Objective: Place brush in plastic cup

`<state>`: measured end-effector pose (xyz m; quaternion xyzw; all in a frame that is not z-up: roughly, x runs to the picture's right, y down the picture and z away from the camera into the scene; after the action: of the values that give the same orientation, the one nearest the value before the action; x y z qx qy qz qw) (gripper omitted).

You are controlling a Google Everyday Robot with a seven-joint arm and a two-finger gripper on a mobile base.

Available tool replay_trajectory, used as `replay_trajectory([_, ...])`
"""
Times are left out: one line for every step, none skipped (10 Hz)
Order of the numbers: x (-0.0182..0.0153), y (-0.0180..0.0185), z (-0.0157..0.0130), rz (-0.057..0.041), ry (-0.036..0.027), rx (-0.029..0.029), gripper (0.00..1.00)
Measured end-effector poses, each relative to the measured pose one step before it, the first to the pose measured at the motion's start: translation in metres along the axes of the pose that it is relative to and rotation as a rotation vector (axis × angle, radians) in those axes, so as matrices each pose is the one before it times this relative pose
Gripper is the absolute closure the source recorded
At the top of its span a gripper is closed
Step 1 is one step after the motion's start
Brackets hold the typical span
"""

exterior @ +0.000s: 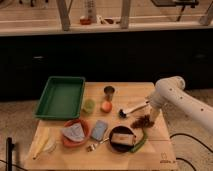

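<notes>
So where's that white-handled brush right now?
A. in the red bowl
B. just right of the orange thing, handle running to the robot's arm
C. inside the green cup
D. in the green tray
B: the brush has its dark head just right of the orange object, and its white handle reaches back to the end effector over the right side of the table.
</notes>
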<state>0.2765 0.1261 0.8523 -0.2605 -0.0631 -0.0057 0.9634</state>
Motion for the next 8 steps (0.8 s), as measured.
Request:
replay_trajectory([-0.00378,-0.00241,-0.00097,-0.02837,-0.0045,0.00806,0.2])
replay_trajectory([-0.00261,-0.00248,-0.00051,-0.03264,-0.0031,0.00567,0.2])
replay_trajectory([-0.00249,-0.00269,0.00067,-0.02842,-0.00174,0.00445,0.2])
replay_trajectory([-0.00337,-0.00295,0.00112,-0.02602,-0.00282,0.00409,0.2])
replay_trajectory([-0.00571,-0.00498,0.00174,-0.03626,-0.00313,0.00513,0.2])
replay_trajectory([-0.00378,-0.00392,0.00128,-0.0289,-0.00005,0.00447,0.2])
replay_trajectory([-0.00219,-0.00324,0.00072,-0.02358,0.00196,0.00358,0.2])
replay_trajectory([-0.00264,-0.0029,0.00101,-0.02012,-0.00048,0.00258,0.2])
